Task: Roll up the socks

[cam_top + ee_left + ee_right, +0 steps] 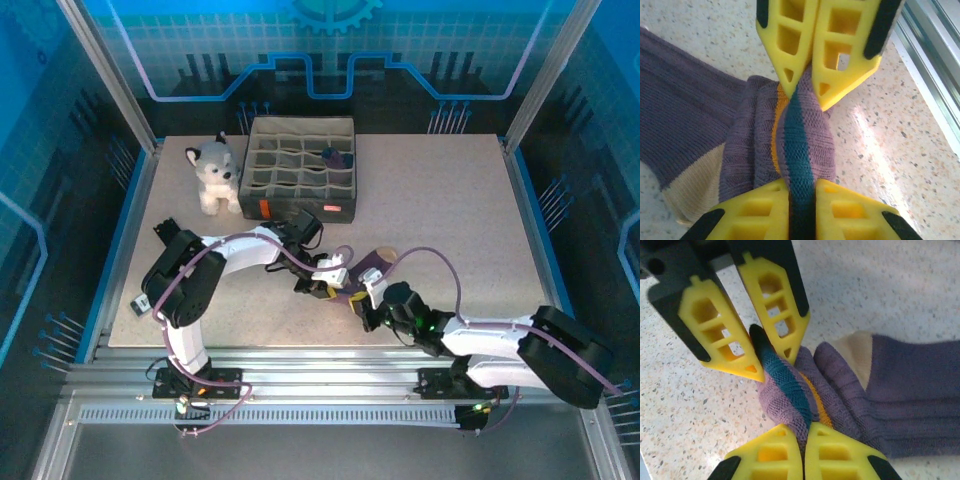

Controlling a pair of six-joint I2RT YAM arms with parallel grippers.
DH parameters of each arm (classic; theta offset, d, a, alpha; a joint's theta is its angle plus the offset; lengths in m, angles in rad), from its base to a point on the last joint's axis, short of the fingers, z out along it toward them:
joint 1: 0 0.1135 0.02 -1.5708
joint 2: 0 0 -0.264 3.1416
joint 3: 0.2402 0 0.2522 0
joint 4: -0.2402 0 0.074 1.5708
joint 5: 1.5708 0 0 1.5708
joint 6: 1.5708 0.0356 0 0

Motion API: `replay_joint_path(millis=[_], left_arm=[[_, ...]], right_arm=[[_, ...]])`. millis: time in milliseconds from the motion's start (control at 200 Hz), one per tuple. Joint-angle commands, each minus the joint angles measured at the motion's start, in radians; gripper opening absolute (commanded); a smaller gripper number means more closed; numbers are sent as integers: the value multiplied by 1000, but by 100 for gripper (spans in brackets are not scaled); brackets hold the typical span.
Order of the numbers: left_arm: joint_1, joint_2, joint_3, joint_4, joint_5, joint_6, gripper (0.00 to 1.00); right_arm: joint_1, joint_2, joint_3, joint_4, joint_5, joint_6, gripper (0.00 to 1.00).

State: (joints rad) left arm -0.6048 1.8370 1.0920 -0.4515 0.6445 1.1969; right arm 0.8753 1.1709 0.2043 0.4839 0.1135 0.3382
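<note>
— Quick look at my table (450, 220): what's lying on it?

— Pale speckled top with blue trim down the sides. The socks (370, 268) sit bunched together near the front edge, about mid-width: purple knit, with a tan toe poking out toward the back.

— And further back?

— My grey organiser box (300, 165) rests at the far edge, left of centre, its grid of compartments facing up. The plush husky (213, 172) sits upright just beside the box's left wall, facing the front.
</note>
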Motion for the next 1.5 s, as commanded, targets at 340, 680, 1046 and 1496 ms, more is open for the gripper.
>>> replay_joint_path(millis=[340, 680, 1046, 1496], left_arm=[[14, -78, -33, 33, -41, -21, 25], [11, -200, -135, 184, -89, -79, 26], [-77, -219, -176, 326, -275, -528, 30], [-80, -180, -208, 392, -289, -870, 41]], right_arm=[[-166, 151, 240, -506, -248, 86, 0], [-221, 226, 335, -652, -277, 148, 0], [-259, 307, 417, -758, -316, 168, 0], [-281, 336, 432, -772, -388, 142, 0]])
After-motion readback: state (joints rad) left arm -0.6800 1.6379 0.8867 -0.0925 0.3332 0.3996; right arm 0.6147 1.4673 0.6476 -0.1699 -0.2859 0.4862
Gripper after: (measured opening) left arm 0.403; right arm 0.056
